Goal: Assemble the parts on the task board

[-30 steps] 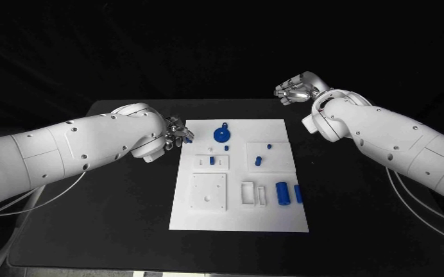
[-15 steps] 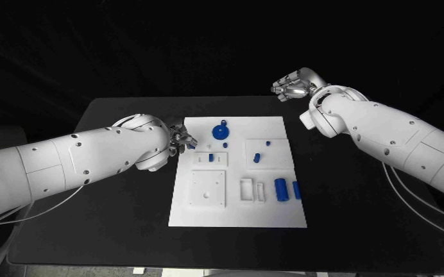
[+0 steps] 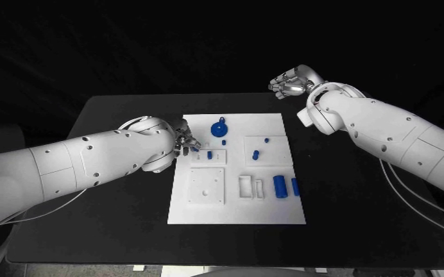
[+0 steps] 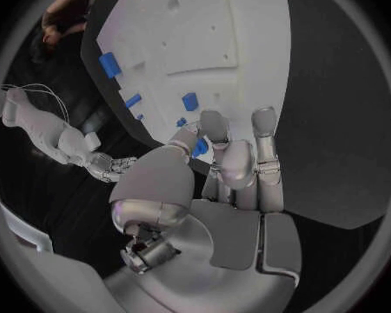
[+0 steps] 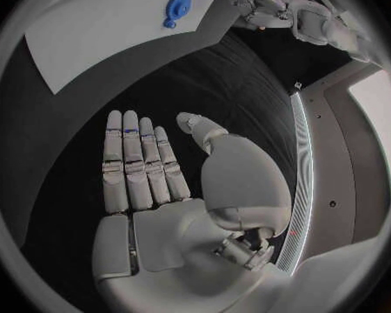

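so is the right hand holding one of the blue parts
No, the right hand lies flat and open with straight fingers and nothing in it, hovering over the black table away from the task board.

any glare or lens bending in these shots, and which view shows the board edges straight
Head view: even light, the white task board bright against the black table, its edges straight. Left wrist view: fisheye curves the board's edges; soft highlights on the silver left hand. Right wrist view: board edge bowed, mild sheen on the right hand.
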